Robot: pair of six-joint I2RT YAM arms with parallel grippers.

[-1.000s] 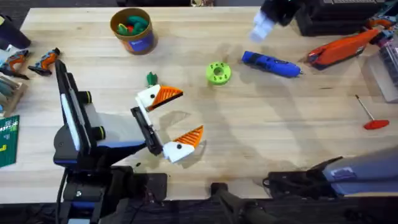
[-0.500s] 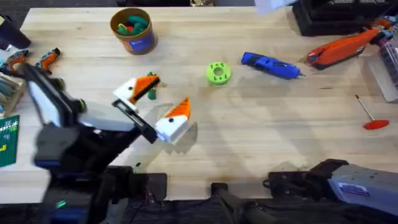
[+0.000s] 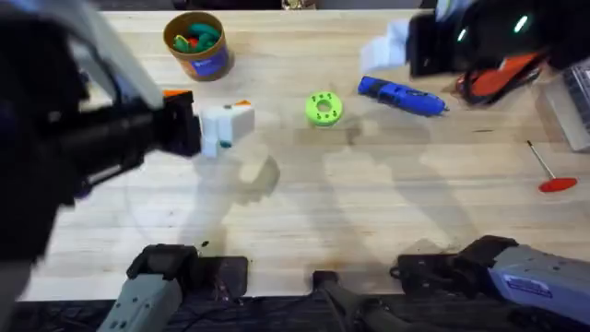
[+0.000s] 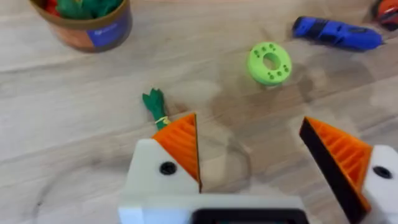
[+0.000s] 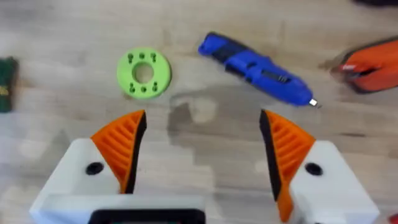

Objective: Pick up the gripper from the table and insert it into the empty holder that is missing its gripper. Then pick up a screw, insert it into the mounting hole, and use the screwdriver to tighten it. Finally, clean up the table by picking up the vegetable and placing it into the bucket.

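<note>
The slim dark-green vegetable (image 4: 155, 107) lies on the surface beside the left pincer (image 4: 261, 155), whose fingers are apart, like the right pincer's (image 5: 202, 152).

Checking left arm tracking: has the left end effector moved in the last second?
Yes. The left end effector has moved up-table, toward the bucket.

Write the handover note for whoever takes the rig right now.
Left gripper: open, empty, above the vegetable.
Right gripper: open, empty, over bare table near the screwdriver and green disc.
Bucket: far left of the table, already holding toy pieces.
Done: both grippers carry both orange pads; whether the screw is tightened, cannot tell.
Left: grasp the vegetable, drop it in the bucket.
</note>
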